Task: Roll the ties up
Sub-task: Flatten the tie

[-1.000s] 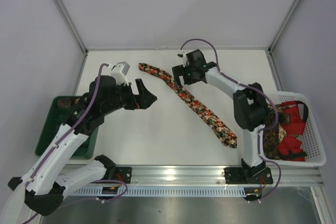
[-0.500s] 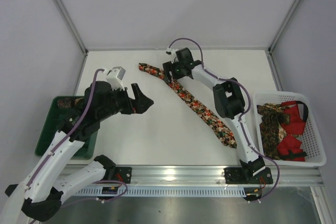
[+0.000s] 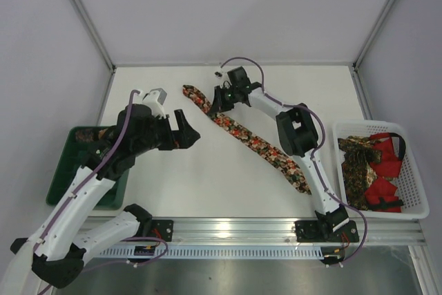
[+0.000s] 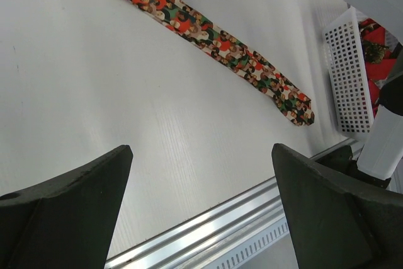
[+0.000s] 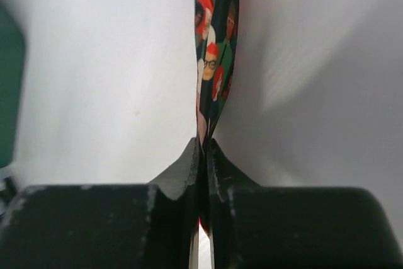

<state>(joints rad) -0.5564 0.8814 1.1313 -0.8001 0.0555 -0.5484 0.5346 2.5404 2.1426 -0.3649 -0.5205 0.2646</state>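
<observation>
One patterned tie lies diagonally across the table, narrow end at the far left, wide tip near the front right; it also shows in the left wrist view as the tie. My right gripper is shut on the tie close to its narrow end, and the pinched fabric rises from between the closed right gripper. My left gripper hangs open over bare table to the left of the tie, with nothing between the fingers of that left gripper.
A white basket at the right holds more patterned fabric and red cloth. A green bin sits at the left under my left arm. The metal rail runs along the table's near edge.
My right gripper moved left along the tie toward its narrow end and shut on it. The tie's upper part shifted slightly left. The left gripper stayed open, barely moving.
</observation>
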